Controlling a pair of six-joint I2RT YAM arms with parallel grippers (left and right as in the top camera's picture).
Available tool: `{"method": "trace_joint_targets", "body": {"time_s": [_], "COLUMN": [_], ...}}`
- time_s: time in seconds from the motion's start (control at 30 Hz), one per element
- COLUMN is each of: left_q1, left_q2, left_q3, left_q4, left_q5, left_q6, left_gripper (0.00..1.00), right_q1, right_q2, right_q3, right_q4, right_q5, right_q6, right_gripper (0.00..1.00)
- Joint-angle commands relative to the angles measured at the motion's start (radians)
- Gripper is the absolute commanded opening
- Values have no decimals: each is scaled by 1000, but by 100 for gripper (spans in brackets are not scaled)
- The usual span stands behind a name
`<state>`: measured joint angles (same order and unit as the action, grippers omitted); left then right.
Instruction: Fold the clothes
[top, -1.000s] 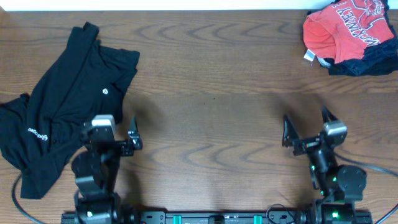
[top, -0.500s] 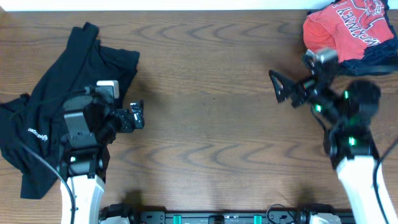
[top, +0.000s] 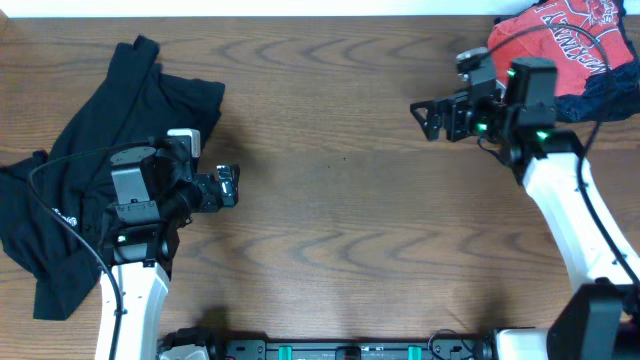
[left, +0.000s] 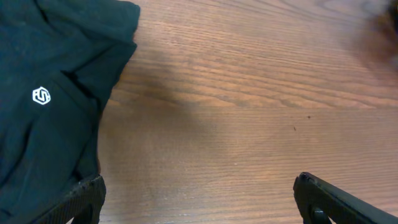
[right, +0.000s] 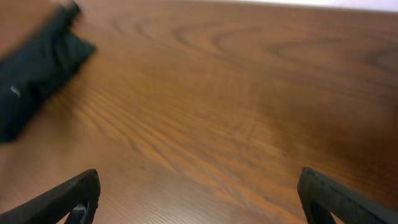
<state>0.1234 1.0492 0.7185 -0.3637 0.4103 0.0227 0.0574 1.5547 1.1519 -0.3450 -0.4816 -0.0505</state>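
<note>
Overhead view: a brown wood-grain table (top: 340, 240) fills the shot, with a pale strip along its far edge. The black long-sleeved top (top: 105, 120) lies crumpled at the far left, one sleeve with white print (top: 62, 215) trailing towards the near edge. The left gripper (top: 228, 187) hovers just beside the top's right hem, jaws spread wide and empty. On the left wrist camera the round white logo (left: 41, 96) faces up on the fabric. Over on the right, the right gripper (top: 424, 117) hangs above bare wood, jaws parted, holding nothing. Behind it, a red-orange shirt (top: 545, 40) is heaped on a dark navy garment (top: 605, 95) in the far corner.
</note>
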Motion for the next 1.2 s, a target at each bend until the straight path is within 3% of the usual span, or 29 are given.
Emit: {"method": "trace_joint_targets", "body": {"time_s": [0.0, 0.13, 0.43, 0.7, 1.17], "left_q1": [7, 50, 263, 425, 500], "left_q2": [4, 31, 136, 260, 447], "left_q3": [21, 21, 21, 21, 21], "left_q4": [-14, -48, -59, 27, 124], "left_q5": [-86, -230, -239, -245, -335], "left_q6": [-55, -103, -175, -181, -121], "left_gripper": [98, 98, 98, 98, 98], "right_q1": [49, 97, 145, 147, 147], "right_q2": [43, 76, 79, 79, 79], "right_q3": [63, 80, 80, 80, 80], "right_q4": [-56, -89, -29, -42, -55], "right_q5": [173, 249, 168, 163, 163], "right_q6": [-116, -144, -76, -77, -77], "right_gripper": [99, 99, 99, 99, 99]}}
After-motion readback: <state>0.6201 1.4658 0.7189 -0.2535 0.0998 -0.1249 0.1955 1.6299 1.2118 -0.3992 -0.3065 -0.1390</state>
